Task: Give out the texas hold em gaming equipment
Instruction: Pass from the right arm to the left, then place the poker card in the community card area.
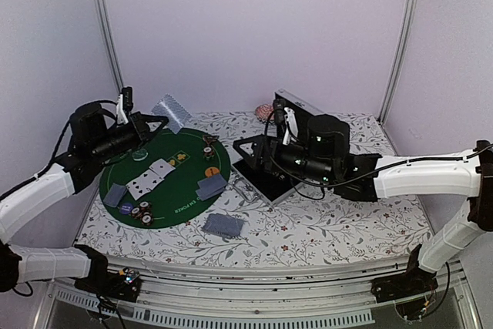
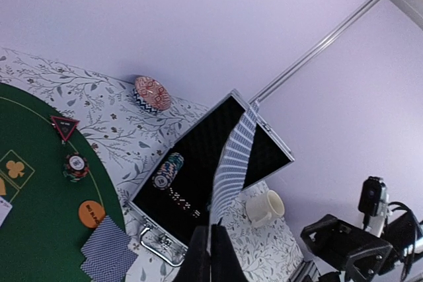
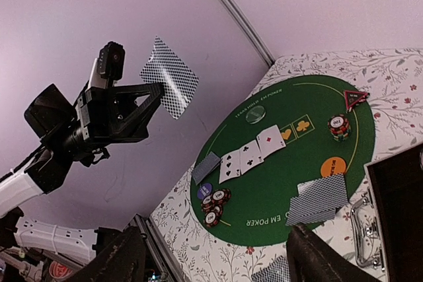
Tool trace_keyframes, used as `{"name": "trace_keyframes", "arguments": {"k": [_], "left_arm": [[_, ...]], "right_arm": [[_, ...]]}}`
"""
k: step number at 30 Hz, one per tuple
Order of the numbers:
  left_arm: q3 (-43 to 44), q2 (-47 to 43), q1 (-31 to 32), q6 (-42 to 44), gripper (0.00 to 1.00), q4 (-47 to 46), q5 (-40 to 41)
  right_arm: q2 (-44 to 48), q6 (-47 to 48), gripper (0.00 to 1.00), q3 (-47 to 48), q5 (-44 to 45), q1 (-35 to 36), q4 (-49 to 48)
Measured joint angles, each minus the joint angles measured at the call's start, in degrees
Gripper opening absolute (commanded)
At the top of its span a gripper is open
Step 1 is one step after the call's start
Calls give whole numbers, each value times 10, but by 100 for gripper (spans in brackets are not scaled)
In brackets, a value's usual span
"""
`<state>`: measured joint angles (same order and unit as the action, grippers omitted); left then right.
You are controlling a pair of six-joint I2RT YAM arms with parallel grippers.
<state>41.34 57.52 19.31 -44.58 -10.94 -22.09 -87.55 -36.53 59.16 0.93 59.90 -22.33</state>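
Observation:
My left gripper (image 1: 158, 119) is raised above the far left of the green poker mat (image 1: 181, 190), shut on one grey-blue-backed card (image 1: 171, 112). That card shows edge-on in the left wrist view (image 2: 232, 160) and flat in the right wrist view (image 3: 169, 77). My right gripper (image 1: 245, 158) hovers open and empty over the case, its jaws wide apart in the right wrist view (image 3: 218, 259). On the mat lie three face-up cards (image 3: 248, 153), a small face-down pile (image 3: 206, 166), two face-down cards (image 3: 320, 199), striped chips (image 3: 215, 201), a chip stack (image 3: 339, 125) and the orange button (image 3: 332, 166).
The open silver case (image 2: 152, 237) stands right of the mat with a roll of chips (image 2: 166, 170) inside. A cream mug (image 2: 264, 208) sits to the right of it. A deck (image 1: 223, 225) lies on the floral cloth near the front. A patterned bowl (image 2: 151, 92) is at the back wall.

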Motion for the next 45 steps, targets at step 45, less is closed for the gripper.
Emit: {"name": "trace_keyframes", "arguments": {"k": [45], "left_arm": [[307,620,-170,87,0,134,-125]], "right_arm": [[53,159,99,44,120,-20,272]]}}
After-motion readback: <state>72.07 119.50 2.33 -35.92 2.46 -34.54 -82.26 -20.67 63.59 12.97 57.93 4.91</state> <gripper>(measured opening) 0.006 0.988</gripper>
